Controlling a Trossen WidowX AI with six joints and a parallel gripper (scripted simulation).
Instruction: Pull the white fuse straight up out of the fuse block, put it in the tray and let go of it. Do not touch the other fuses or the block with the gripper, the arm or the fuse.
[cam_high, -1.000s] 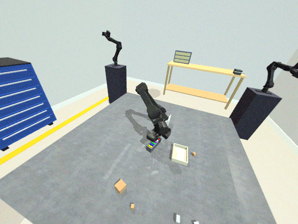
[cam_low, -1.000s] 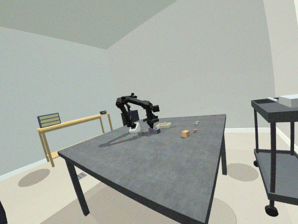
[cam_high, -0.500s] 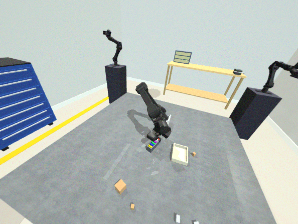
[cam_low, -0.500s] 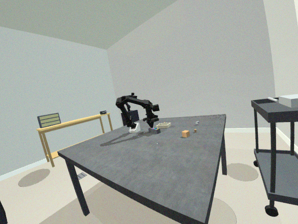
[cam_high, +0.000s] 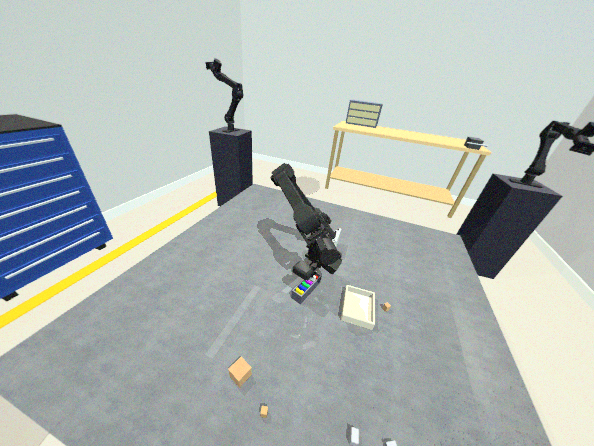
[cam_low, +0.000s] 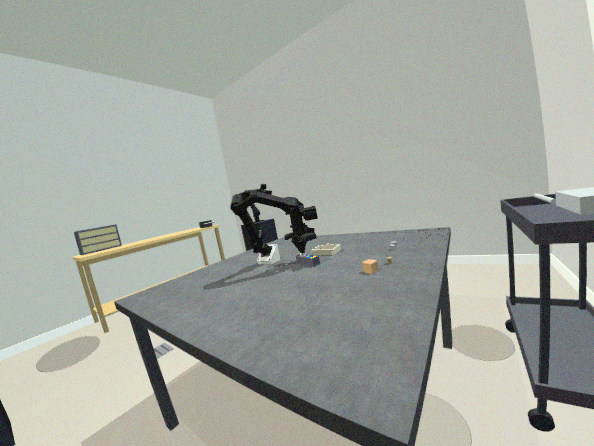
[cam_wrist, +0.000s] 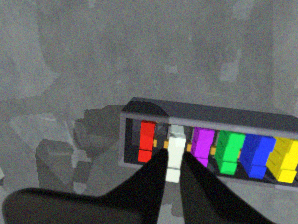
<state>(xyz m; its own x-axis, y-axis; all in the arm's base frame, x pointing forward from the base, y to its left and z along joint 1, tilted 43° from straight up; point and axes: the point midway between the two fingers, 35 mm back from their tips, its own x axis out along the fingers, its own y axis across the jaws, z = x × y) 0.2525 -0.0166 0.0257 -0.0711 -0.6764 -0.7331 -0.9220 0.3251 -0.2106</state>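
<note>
Here, one white fuse (cam_wrist: 175, 152), five others

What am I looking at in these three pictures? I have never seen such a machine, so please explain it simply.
It is one black robot arm standing on a grey table. One picture looks down from above, one looks across the room, and one is taken from a camera on the arm's wrist. At the arm's end is a gripper, two fingers that pinch. On the table lie a dark fuse block holding a row of coloured fuses, a cream tray beside it, and a few small blocks. In the wrist picture the fingers are shut on the white fuse, which stands between a red fuse and a purple fuse.
</note>
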